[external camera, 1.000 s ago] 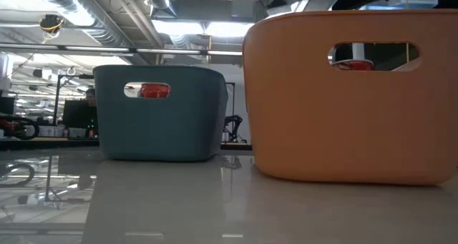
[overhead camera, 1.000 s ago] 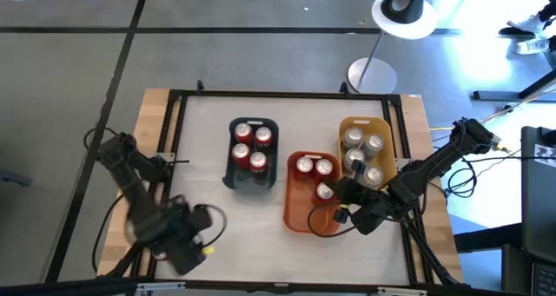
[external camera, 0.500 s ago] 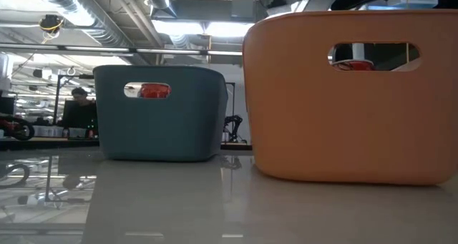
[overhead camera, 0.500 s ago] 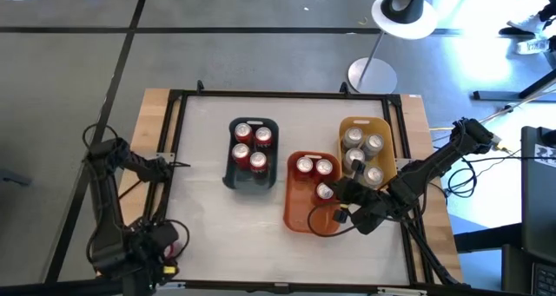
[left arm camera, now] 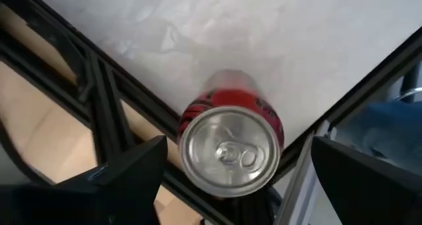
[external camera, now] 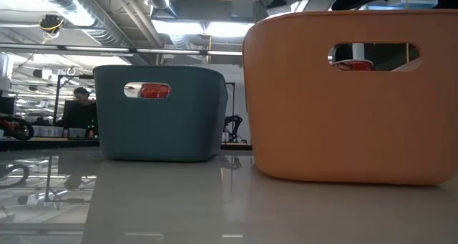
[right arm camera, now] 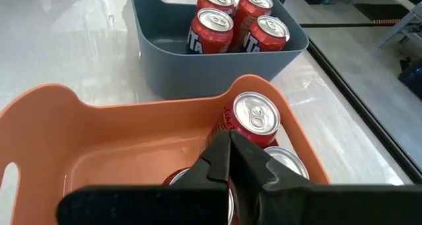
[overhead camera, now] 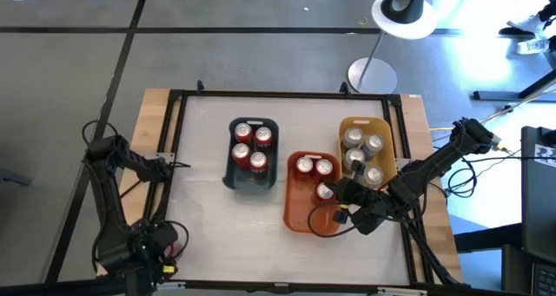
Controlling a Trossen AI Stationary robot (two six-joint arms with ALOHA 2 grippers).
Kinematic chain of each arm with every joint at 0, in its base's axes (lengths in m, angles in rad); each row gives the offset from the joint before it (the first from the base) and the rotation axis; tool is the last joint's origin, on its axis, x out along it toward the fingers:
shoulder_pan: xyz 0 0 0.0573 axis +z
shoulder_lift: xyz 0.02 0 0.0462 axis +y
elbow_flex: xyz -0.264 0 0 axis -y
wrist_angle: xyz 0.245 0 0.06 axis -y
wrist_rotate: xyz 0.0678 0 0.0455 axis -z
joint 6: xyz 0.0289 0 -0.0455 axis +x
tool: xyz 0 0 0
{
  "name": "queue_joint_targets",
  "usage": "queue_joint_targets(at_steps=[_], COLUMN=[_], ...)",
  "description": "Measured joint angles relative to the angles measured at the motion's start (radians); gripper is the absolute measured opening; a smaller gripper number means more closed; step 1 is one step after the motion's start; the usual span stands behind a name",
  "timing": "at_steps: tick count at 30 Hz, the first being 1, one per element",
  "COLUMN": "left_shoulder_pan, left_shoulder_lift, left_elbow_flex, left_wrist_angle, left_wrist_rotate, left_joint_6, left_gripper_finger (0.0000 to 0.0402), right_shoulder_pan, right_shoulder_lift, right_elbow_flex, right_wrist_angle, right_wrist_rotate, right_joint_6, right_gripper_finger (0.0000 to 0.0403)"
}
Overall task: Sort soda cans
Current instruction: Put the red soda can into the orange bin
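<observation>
A red soda can [left arm camera: 231, 146] stands upright on the table's near left corner, beside the black frame. My left gripper [overhead camera: 143, 248] hangs over it pointing down and open, with one finger on either side of the can and a gap to each. In the high view the gripper hides that can. Four red cans stand in the blue-grey bin [overhead camera: 253, 183]. The orange bin [overhead camera: 300, 216] holds three cans, and the yellow bin [overhead camera: 360, 122] holds several silver ones. My right gripper [right arm camera: 229, 146] is shut and slants down above the orange bin. My right gripper's shut fingertips stand just in front of a red can's top [right arm camera: 256, 116] in the orange bin. I cannot tell whether they touch it.
The three bins stand close together from the table's middle to its right. A black frame [overhead camera: 174, 157] runs around the white table top. In the low view the blue-grey bin [external camera: 161, 111] and the orange bin [external camera: 351, 94] fill the front. Bare table lies between the left arm and the bins.
My left gripper has swung from the near part of the table toward its near left corner. It has sunk and rolled about its own axis, and has stayed open. In the last half second it has hardly shifted.
</observation>
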Motion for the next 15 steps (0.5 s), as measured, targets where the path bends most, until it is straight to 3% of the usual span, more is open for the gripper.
queue_joint_targets(at_steps=[15], left_shoulder_pan=[-0.044], left_shoulder_lift=[-0.06], left_elbow_flex=[-0.221], left_wrist_angle=[0.241], left_wrist_rotate=[0.016], left_joint_6=[-0.005], left_gripper_finger=[0.036], right_shoulder_pan=[0.0], right_shoulder_lift=[0.0], right_elbow_flex=[0.0], right_wrist_angle=[0.015], right_wrist_rotate=[0.004], right_joint_6=[-0.002], right_gripper_finger=[0.0005])
